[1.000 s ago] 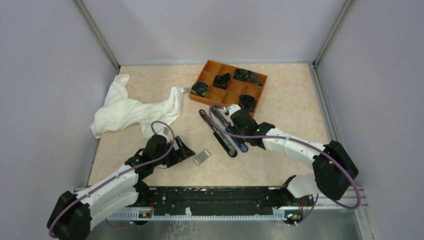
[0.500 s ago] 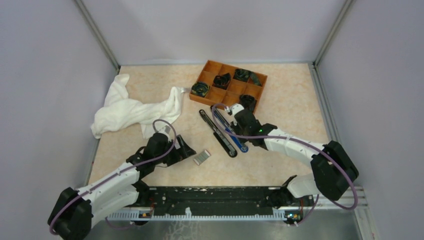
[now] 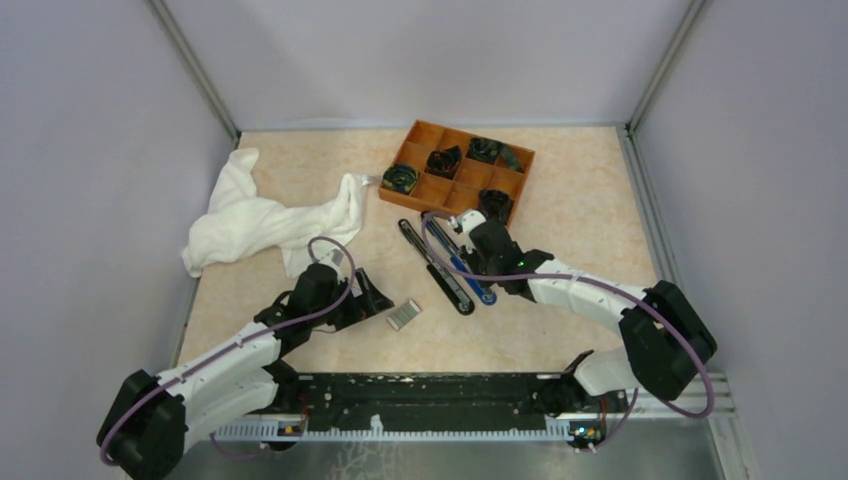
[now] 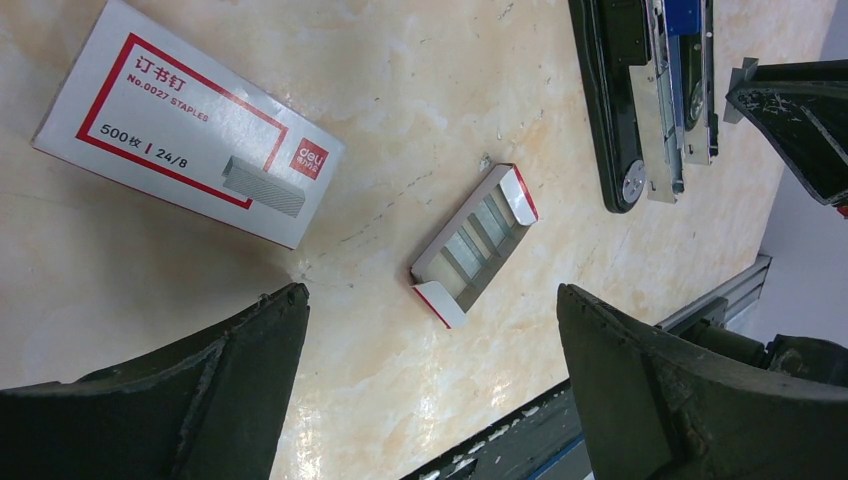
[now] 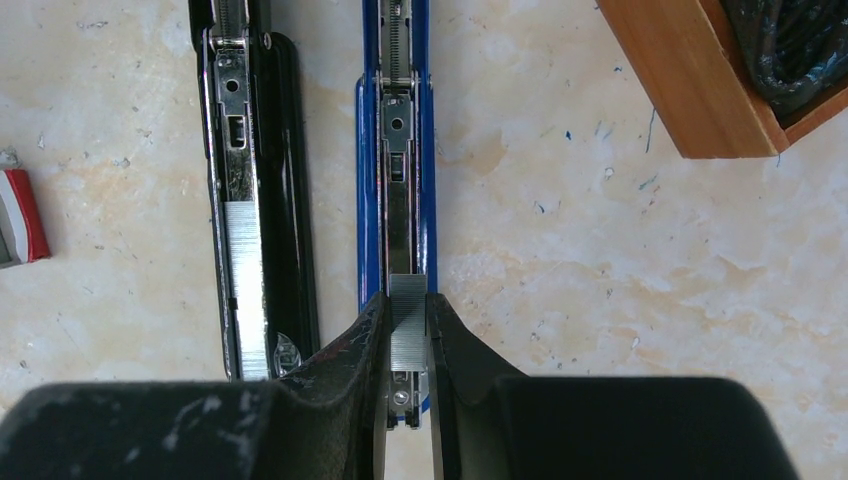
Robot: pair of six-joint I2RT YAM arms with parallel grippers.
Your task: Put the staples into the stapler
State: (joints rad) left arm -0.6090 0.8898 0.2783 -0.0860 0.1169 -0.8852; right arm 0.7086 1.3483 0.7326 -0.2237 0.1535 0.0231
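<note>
beige marbled tabletop (image 3: 590, 210), lilac-grey walls (image 3: 420, 60). one white cloth (image 3: 250, 225) at 10 o'clock. left gripper (image 4: 432, 295) spread wide above one carton (image 4: 190, 150) and one open sleeve of staples (image 4: 475, 245). two staplers mid-table: black stapler (image 5: 285, 200) at 9 o'clock of the blue stapler (image 5: 368, 200), over which the right gripper (image 5: 408, 310) pinches one staple strip (image 5: 408, 318). one orange tray (image 3: 415, 140) at 12 o'clock.

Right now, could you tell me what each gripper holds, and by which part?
The right gripper pinches a strip of staples by its long sides, over the blue stapler and its open magazine. The left gripper is open, holding nothing.
</note>
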